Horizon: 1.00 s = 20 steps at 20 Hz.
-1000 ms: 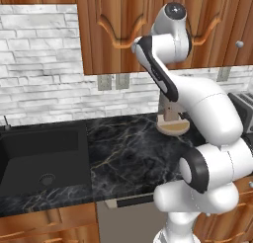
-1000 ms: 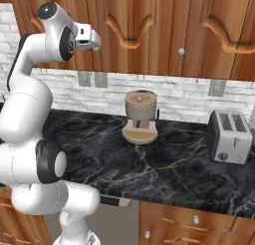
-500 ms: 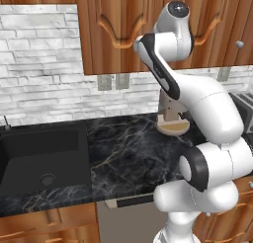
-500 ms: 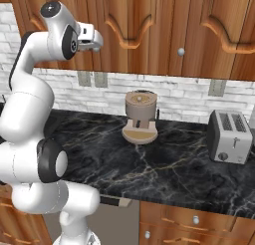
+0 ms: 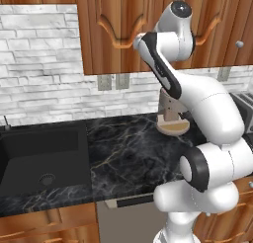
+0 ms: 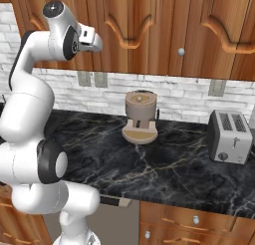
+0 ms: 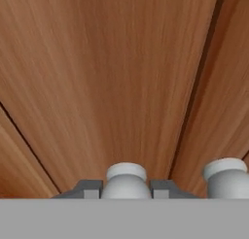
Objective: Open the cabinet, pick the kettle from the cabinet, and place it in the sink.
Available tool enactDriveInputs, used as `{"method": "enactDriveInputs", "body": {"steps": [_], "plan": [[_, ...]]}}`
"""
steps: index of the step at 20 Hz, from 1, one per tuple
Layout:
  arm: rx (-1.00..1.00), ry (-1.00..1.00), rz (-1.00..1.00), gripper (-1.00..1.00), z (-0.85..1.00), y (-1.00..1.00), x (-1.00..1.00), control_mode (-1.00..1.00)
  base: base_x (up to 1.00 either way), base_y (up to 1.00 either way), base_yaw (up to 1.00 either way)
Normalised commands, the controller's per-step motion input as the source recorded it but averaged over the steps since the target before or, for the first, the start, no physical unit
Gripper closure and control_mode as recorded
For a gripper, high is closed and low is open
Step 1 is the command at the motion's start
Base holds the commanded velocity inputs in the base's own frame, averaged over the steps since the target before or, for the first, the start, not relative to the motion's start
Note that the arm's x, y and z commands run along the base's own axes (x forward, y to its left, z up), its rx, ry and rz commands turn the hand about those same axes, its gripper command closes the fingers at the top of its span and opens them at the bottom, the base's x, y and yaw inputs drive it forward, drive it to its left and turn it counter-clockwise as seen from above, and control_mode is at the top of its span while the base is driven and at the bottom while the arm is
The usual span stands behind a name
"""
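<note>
Cabinet [image 6: 149, 30] is closed; the gripper [image 7: 126, 188] clasps one silver door knob [image 7: 126, 177], so pulling the door open comes next.

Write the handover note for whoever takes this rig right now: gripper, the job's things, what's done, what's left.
Gripper: up against the cabinet, fingers closed on a round silver knob.
Cabinet: both doors shut.
Kettle: inside, hidden from the cameras.
Sink: black basin at the counter's left, nothing in it.
Done: knob reached and gripped.
Left: pull the door open, lift the kettle out, set it in the sink.
</note>
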Motion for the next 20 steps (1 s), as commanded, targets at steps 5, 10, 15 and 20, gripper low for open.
{"method": "enactDriveInputs", "body": {"steps": [5, 10, 15, 20], "plan": [[0.08, 0.00, -0.08, 1.00, -0.06, 0.20, 0.00, -1.00, 0.00, 0.00, 0.00], [0.08, 0.00, -0.09, 1.00, -0.11, 0.22, -0.01, -1.00, 0.00, 0.00, 0.00], [0.07, 0.00, -0.12, 1.00, -0.17, 0.26, -0.06, -1.00, 0.00, 0.00, 0.00], [0.06, 0.00, -0.12, 1.00, -0.14, 0.25, -0.06, -1.00, 0.00, 0.00, 0.00]]}}
